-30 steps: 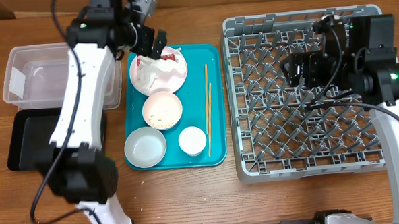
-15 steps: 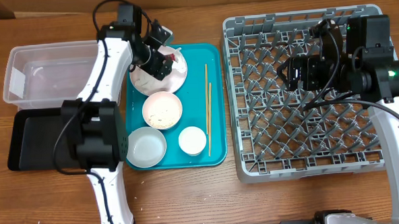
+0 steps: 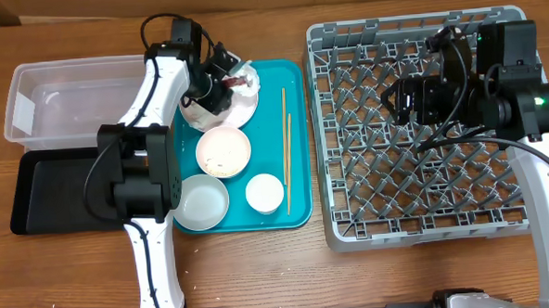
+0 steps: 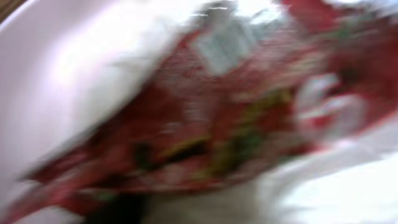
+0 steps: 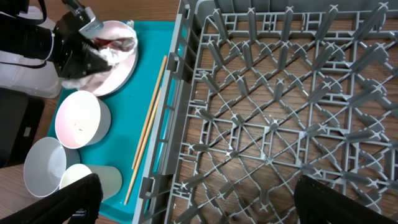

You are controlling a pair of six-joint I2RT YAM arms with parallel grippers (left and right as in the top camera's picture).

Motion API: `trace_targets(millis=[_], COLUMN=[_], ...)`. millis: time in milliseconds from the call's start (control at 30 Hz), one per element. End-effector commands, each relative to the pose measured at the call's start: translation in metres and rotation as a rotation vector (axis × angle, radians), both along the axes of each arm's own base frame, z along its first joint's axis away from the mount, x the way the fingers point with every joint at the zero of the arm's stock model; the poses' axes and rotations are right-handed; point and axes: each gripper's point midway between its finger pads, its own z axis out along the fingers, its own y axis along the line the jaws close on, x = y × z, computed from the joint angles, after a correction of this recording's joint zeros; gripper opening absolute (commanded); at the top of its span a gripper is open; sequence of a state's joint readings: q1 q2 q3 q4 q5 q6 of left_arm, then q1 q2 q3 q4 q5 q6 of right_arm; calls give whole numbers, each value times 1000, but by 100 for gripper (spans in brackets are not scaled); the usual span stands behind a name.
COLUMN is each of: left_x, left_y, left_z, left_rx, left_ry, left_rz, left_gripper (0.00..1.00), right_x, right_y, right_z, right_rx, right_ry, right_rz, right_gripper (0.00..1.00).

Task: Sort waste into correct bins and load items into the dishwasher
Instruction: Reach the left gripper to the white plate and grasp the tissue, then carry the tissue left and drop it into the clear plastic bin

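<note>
My left gripper point(image 3: 218, 82) is down on the larger white plate point(image 3: 245, 113) at the back of the teal tray, its jaws drawn in on the crumpled napkin with the red wrapper point(image 3: 242, 78). The left wrist view is a blur filled by the red wrapper point(image 4: 205, 124), and its fingers do not show. The smaller plate with rice grains point(image 3: 223, 152), the grey bowl point(image 3: 200, 201), the cup point(image 3: 265, 193) and the chopsticks point(image 3: 286, 144) lie on the tray. My right gripper point(image 5: 211, 205) hangs open and empty over the grey dish rack point(image 3: 425, 194).
The clear tub point(image 3: 59, 103) and the black tray point(image 3: 53, 191) sit left of the teal tray point(image 3: 296, 213), beyond my left arm. The rack's near wall point(image 5: 177, 93) stands just right of the chopsticks point(image 5: 149, 118).
The left gripper came down from the plate's back edge onto the napkin and wrapper, and its jaws narrowed on them. The right arm has stayed put.
</note>
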State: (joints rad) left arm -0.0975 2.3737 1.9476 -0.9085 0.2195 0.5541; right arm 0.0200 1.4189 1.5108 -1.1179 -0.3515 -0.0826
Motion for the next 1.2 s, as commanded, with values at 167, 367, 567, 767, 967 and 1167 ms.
trace_targets(millis=[167,367,567,767,967,1167], left_x=[5,18,15,-7,-28,-29], left_y=[3,2,6,40,92,145], left_z=[6,86,182,225,217,197], left_rx=[-41,-107,-173,-196,-170,-162], left_ry=[57,18,-81,-84,4,24], left_rz=[273,445,524,645,771,894], left_gripper=[4,4,4,4,4,4], right_x=[5,5,5,5,5,5], right_y=[0,0,0,0,0,0], right_z=[14,14,14,14,14,14], right_rx=[8,8,8,8,9,11], right_ry=[-40,-43,-43,-41,-40,-39], right_rz=[2,2,2,2,2,-1], right_gripper=[100,100,100,100,100,100])
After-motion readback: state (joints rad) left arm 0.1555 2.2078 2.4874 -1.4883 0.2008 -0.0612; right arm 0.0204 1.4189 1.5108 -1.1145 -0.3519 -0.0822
